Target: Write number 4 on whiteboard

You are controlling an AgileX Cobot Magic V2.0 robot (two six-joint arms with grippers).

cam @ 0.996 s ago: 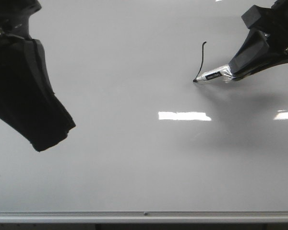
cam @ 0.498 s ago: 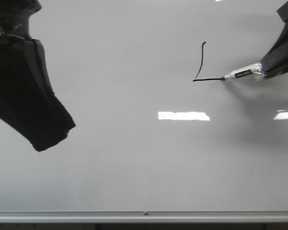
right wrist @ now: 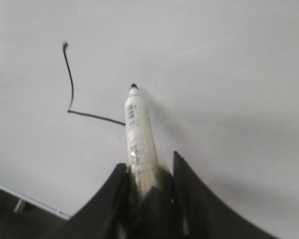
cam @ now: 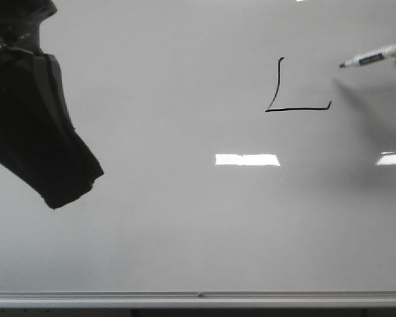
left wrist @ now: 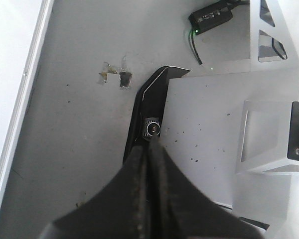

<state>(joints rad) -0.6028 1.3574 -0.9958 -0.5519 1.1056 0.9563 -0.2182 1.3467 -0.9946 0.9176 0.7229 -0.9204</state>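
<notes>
On the glossy pale grey-white whiteboard point(cam: 185, 218), toward its far right corner, the unfinished thin black number 4 point(cam: 292, 99) shows a slanted stroke and horizontal bar. The right jaws point(right wrist: 149, 172) pinch a white marker point(right wrist: 139, 142) with an unreadable label, its tip just beside the bar's end. The left jaws point(left wrist: 148, 149) are pressed together.

whiteboard point(cam: 185, 218): glossy, smooth (silver metal rail) | marker point(right wrist: 139, 139): white plastic

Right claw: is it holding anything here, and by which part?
Yes. The right claw grips a white marker by the rear of its barrel, tip pointing out toward the whiteboard. The left claw holds nothing.
</notes>
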